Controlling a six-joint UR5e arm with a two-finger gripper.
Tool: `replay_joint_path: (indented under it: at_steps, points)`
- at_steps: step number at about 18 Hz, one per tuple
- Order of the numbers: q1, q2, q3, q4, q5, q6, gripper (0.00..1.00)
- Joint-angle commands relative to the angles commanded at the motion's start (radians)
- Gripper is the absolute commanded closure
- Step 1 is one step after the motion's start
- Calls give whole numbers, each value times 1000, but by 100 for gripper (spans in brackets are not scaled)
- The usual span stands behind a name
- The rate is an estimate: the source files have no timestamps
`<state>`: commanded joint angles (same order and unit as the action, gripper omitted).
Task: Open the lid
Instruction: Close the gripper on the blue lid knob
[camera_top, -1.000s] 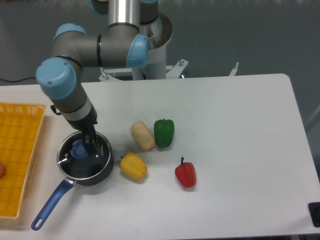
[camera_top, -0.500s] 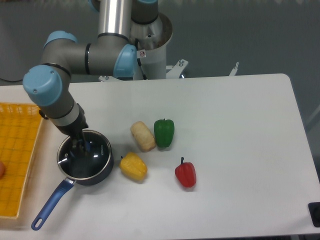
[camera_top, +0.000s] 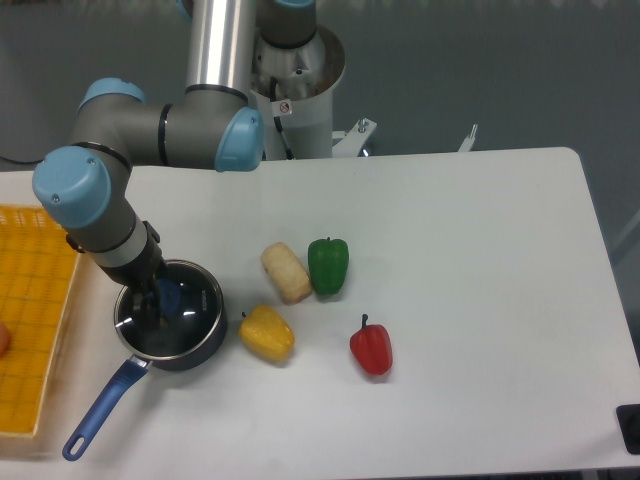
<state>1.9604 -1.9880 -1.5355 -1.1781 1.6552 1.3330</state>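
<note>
Clear lid (camera_top: 185, 318) with blue knob (camera_top: 169, 297)

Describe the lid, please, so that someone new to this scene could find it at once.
Start at the yellow basket on the table's left edge; just right of it stands a dark blue saucepan with a long blue handle. The lid sits on that pan, under the arm's pincer. It is round clear glass with a blue knob, unlike the solid peppers nearby.

light: bright, even | shadows: soft, short | glare: glints on lid (camera_top: 170, 318) | focus: slightly soft
</note>
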Motion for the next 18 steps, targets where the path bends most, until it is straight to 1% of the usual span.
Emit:
replay_joint_path:
  at_steps: [14,18]
  points:
    - [0,-35,-5,2,-2,-17,1]
    - [-2,-41,-5,2,-2,-44,15]
